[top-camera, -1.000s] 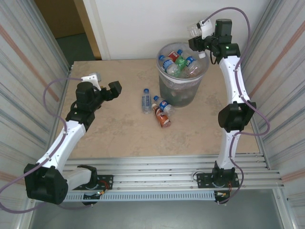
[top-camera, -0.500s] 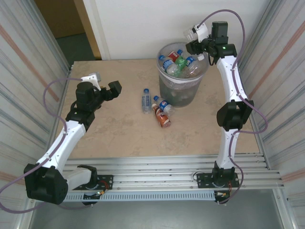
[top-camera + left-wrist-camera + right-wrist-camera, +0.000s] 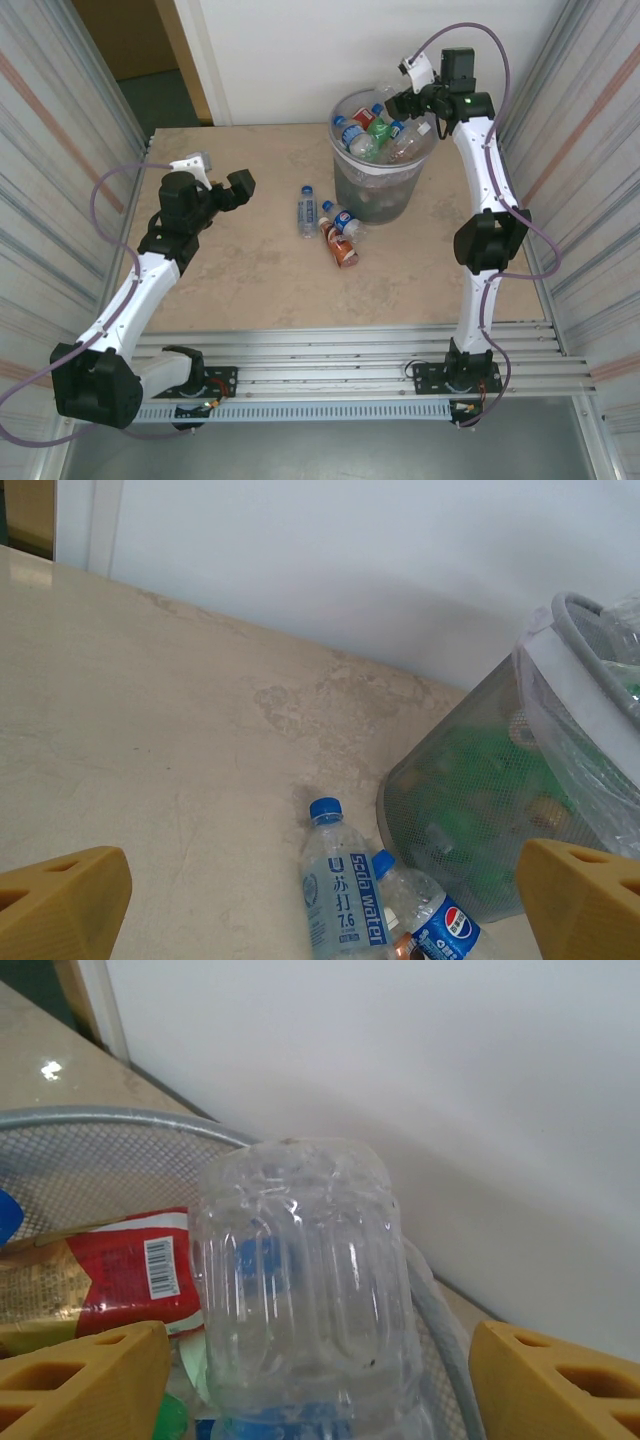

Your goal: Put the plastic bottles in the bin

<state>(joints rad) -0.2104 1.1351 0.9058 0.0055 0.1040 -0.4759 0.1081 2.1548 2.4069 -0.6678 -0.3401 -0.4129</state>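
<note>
A beige stone-look surface (image 3: 250, 280) carries the bin (image 3: 385, 200), heaped with plastic bottles (image 3: 385, 135), while 3 more bottles (image 3: 341, 224) lie just beside it on the left arm's side. A drop looks to be in hand — the right hand (image 3: 403, 87) hangs over the rim, fingers spread clear of a clear bottle (image 3: 300, 1270) that points cap-down into the bin. The left hand (image 3: 220, 180) is wide open, empty; next should come a reach for a lying bottle.

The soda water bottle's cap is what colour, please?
Blue cap, clearest in the left wrist view.
</note>
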